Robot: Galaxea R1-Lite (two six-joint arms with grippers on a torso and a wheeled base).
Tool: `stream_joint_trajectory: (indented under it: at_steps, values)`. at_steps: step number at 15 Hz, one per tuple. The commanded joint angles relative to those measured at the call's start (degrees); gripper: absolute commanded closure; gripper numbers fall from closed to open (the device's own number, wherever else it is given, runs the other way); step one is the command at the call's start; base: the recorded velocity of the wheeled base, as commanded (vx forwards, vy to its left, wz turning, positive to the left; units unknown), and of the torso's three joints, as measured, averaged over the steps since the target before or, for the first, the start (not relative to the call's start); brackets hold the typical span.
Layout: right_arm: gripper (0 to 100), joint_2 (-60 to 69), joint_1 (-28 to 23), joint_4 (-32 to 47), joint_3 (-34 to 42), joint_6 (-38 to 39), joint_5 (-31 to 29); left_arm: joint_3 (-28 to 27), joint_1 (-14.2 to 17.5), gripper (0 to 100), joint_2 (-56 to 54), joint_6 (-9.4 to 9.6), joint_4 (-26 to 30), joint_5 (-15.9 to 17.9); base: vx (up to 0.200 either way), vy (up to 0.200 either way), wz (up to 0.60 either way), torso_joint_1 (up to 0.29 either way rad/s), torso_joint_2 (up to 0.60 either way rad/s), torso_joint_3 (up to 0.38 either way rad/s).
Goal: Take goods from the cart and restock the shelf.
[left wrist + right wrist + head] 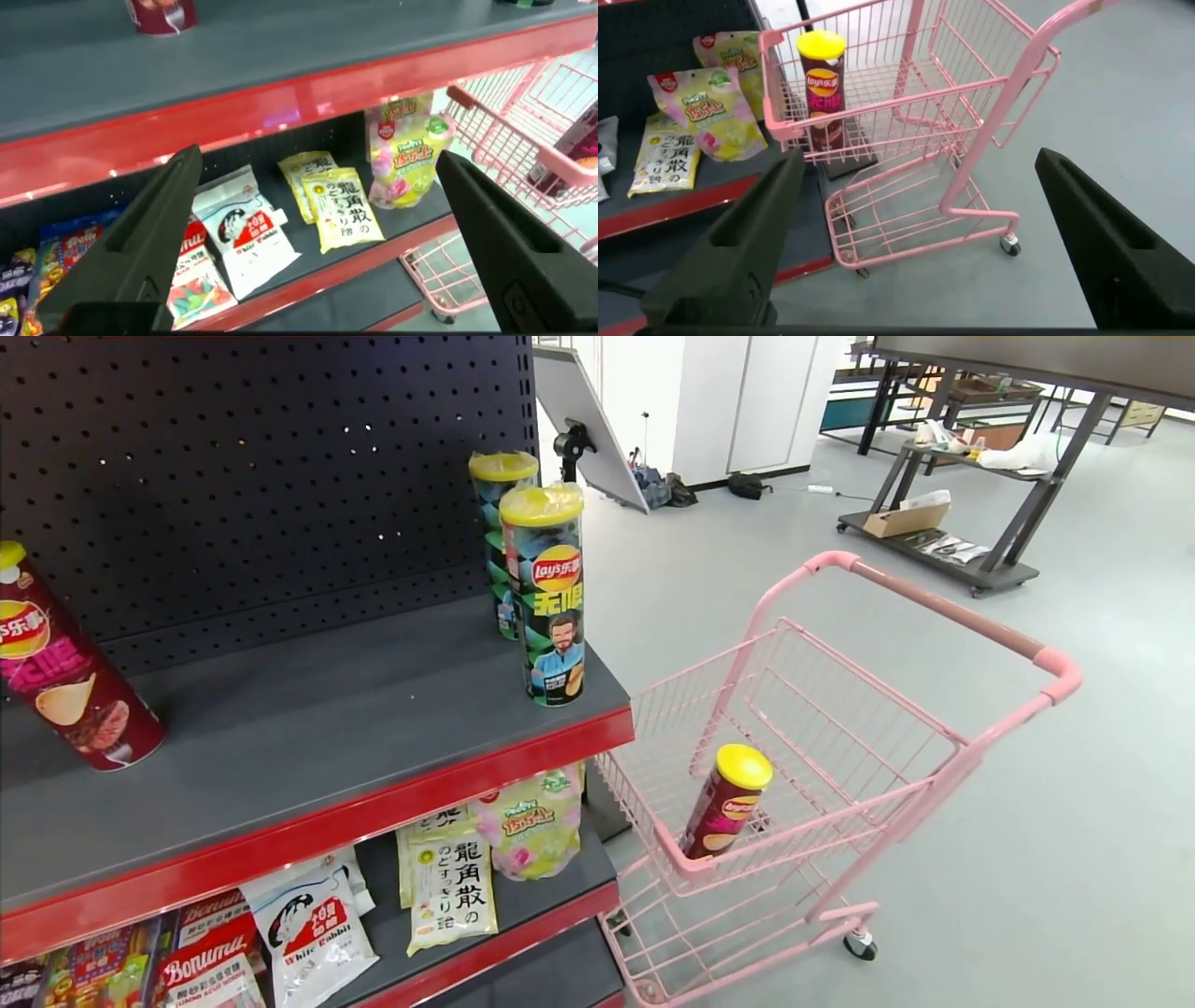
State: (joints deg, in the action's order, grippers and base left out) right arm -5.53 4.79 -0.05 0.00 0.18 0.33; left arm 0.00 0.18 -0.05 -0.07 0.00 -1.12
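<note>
Right gripper [917, 161] is spread wide and carrying nothing. Out ahead of its fingertips, and lower down, stands the maroon chip can [822, 89], yellow lid on top, long axis upright inside the basket of the pink cart [943, 609]. It sits off-centre from the hand, over toward the shelf-side finger and tucked into the basket corner just beside the wire walls. Left gripper [320, 157] is just as wide open and just as empty, but it faces the snack bags [341, 201] on the lower tier, with the cart off to its inner side. So the right arm looks the nearer one, and the shelf top [280, 728] has bare space waiting.
</note>
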Motion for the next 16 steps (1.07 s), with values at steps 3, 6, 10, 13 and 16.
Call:
stream_joint_trajectory:
  at_steps: [3,6,10,13,16]
  values:
    - [0,-0.09,-0.04,-0.04,0.0,0.08,0.02,0.0,-0.01,0,0.05,-0.01,0.09,-0.11,0.0,0.0,0.0,-0.146,0.38,0.237]
    - [0,-0.09,-0.04,-0.04,0.0,0.08,0.02,0.0,-0.01,0,0.05,-0.01,0.0,-0.11,0.0,0.0,0.0,-0.157,0.42,0.259]
    - [0,-0.09,0.04,-0.04,0.0,0.08,0.02,0.0,-0.01,0,0.05,-0.01,0.0,-0.02,0.0,0.0,0.0,-0.184,0.54,0.358]
    - [0,-0.09,-0.04,-0.04,0.0,-0.09,0.02,0.0,-0.01,0,0.05,-0.01,0.0,-0.02,0.067,0.0,0.0,-0.159,0.53,0.368]
    - [0,-0.09,-0.04,-0.04,0.0,-0.18,0.11,0.0,-0.01,0,0.05,-0.01,0.0,-0.02,0.2,0.0,0.0,-0.106,0.35,0.256]
